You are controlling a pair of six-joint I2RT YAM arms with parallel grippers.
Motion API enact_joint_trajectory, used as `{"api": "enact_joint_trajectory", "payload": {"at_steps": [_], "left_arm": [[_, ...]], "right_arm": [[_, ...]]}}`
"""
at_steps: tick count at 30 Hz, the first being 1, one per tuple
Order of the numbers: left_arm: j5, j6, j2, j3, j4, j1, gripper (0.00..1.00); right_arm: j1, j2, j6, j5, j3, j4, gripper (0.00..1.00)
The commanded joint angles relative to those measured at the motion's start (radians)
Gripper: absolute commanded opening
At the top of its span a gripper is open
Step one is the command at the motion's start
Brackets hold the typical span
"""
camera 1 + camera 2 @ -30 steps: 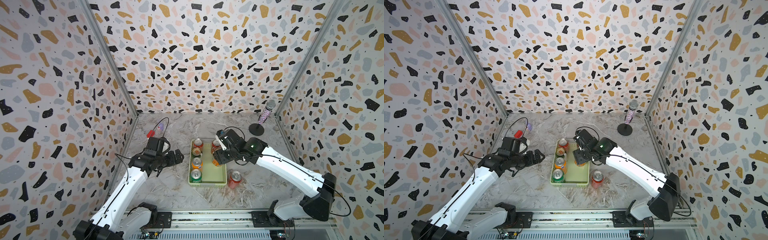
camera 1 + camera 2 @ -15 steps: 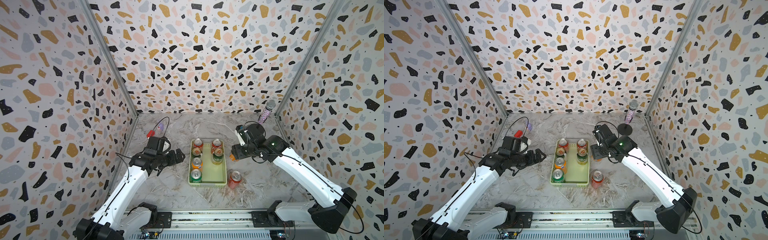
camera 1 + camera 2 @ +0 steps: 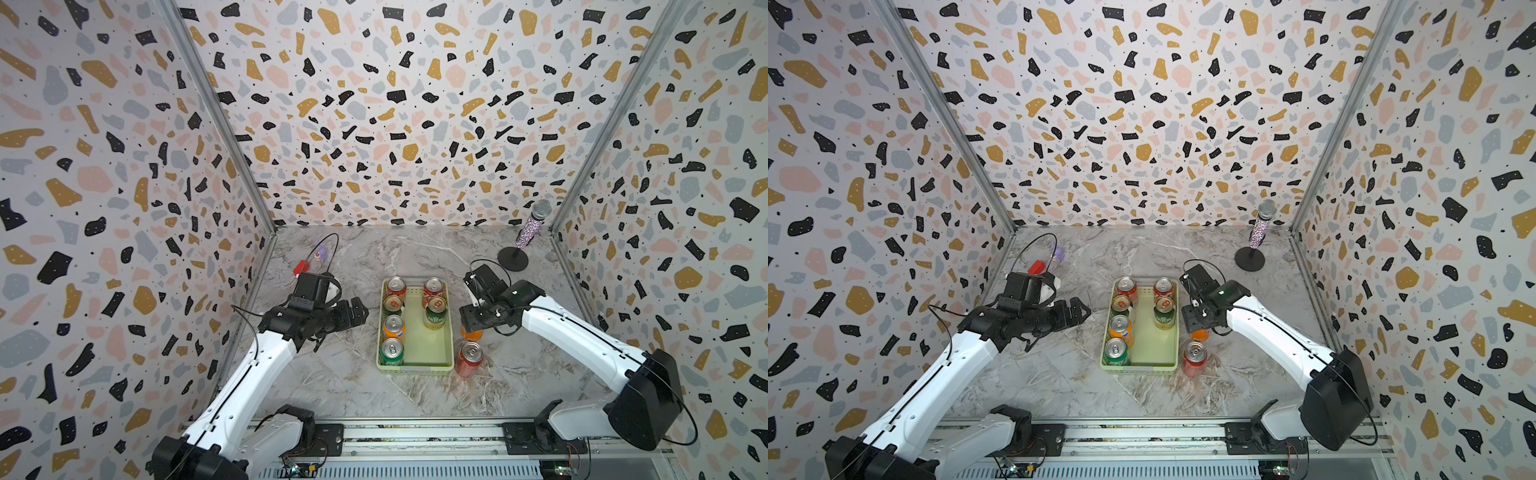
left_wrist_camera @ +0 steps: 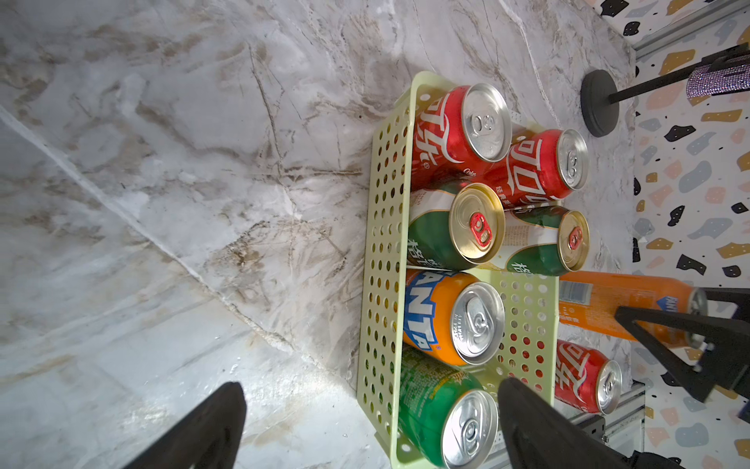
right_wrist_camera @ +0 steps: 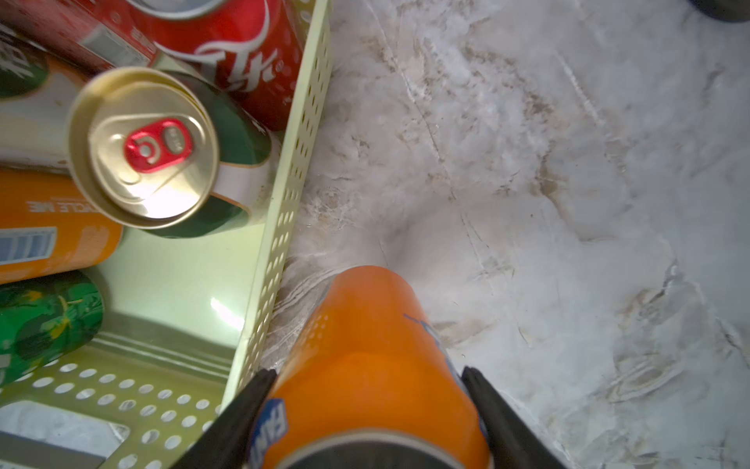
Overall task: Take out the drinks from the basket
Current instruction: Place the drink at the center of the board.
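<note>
The pale green basket (image 3: 415,366) (image 3: 1138,367) sits mid-table with several drinks upright in it: red, dark green, orange and bright green cans. My right gripper (image 3: 473,326) (image 5: 367,390) is shut on an orange can (image 3: 471,334) (image 5: 361,349), held upright just outside the basket's right wall and low over the marble. A red can (image 3: 469,358) (image 3: 1194,358) stands on the table in front of it. My left gripper (image 3: 359,311) (image 4: 365,422) hovers open and empty left of the basket, facing the bright green can (image 4: 442,414).
A glittery microphone (image 3: 532,226) on a black round stand is at the back right corner. A small red and purple item (image 3: 301,268) lies at the back left. Patterned walls close three sides; a metal rail (image 3: 415,436) runs along the front.
My right gripper carried the orange can up out of the basket, over its right wall, then down and forward beside it. The left arm has stayed still.
</note>
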Motion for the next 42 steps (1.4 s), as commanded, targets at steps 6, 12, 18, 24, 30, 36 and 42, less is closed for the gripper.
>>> {"api": "enact_joint_trajectory", "payload": {"at_steps": [6, 12, 18, 24, 30, 36, 42], "left_arm": [[-0.019, 0.025, 0.003, -0.003, 0.024, 0.003, 1.00], [-0.002, 0.033, 0.020, -0.002, 0.026, 0.002, 1.00], [-0.002, 0.035, 0.011, -0.008, 0.026, 0.003, 1.00], [-0.001, 0.035, 0.011, -0.008, 0.027, 0.003, 1.00], [-0.001, 0.033, 0.010, -0.010, 0.027, 0.003, 1.00], [0.012, 0.038, 0.006, -0.011, 0.026, 0.002, 1.00], [0.008, 0.038, -0.001, -0.014, 0.026, 0.002, 1.00]], "right_arm": [[-0.004, -0.010, 0.062, -0.048, -0.053, 0.120, 0.20], [-0.004, 0.011, 0.086, -0.080, -0.089, 0.152, 0.22], [-0.003, 0.012, 0.099, -0.080, -0.120, 0.159, 0.25], [-0.003, 0.002, 0.105, -0.093, -0.146, 0.163, 0.34], [-0.001, -0.009, 0.106, -0.112, -0.157, 0.159, 0.44], [-0.001, -0.007, 0.112, -0.132, -0.160, 0.155, 0.54], [0.002, -0.018, 0.113, -0.143, -0.159, 0.150, 0.65]]}}
